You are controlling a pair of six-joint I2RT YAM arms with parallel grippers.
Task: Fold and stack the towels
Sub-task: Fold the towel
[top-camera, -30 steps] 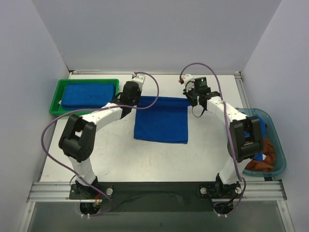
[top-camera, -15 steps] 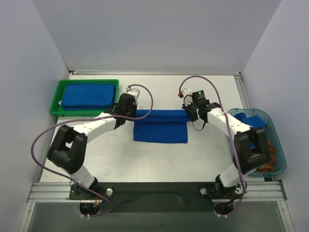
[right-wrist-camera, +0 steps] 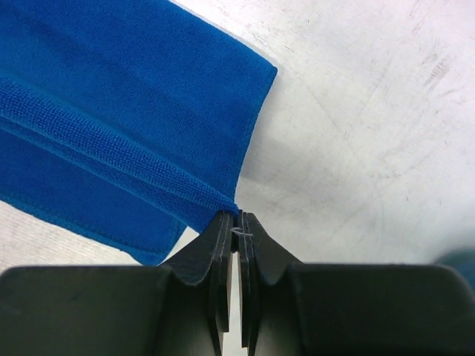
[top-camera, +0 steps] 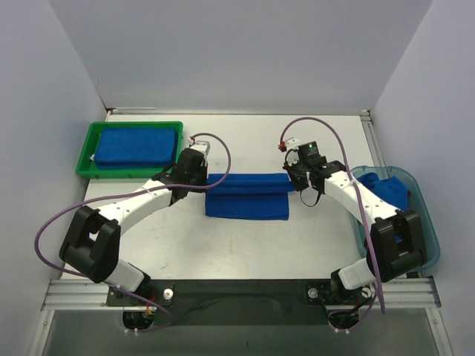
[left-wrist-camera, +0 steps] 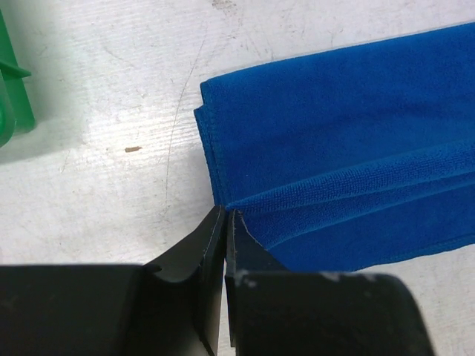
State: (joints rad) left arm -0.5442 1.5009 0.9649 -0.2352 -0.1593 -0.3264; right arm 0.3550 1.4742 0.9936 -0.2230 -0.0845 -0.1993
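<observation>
A royal blue towel (top-camera: 247, 199) lies mid-table, its far edge lifted and carried over toward the near side as a raised band. My left gripper (top-camera: 201, 185) is shut on that edge's left corner; in the left wrist view the jaws (left-wrist-camera: 226, 216) pinch the towel (left-wrist-camera: 349, 141) at its fold. At the right corner my right gripper (top-camera: 296, 184) is shut too, its jaws (right-wrist-camera: 237, 215) nipping the towel (right-wrist-camera: 111, 104). Another blue towel (top-camera: 137, 144) lies folded in the green tray (top-camera: 83, 159). A further blue towel (top-camera: 387, 187) sits in the teal bin (top-camera: 429, 245).
The green tray stands at the far left, its edge (left-wrist-camera: 10, 96) showing in the left wrist view. Over the teal bin at the right edge reaches the right arm's elbow (top-camera: 397, 241). White walls close in the back and both sides.
Both grippers have drawn the towel's far edge toward the near side. The towel has gone from a flat square to a narrower doubled strip.
</observation>
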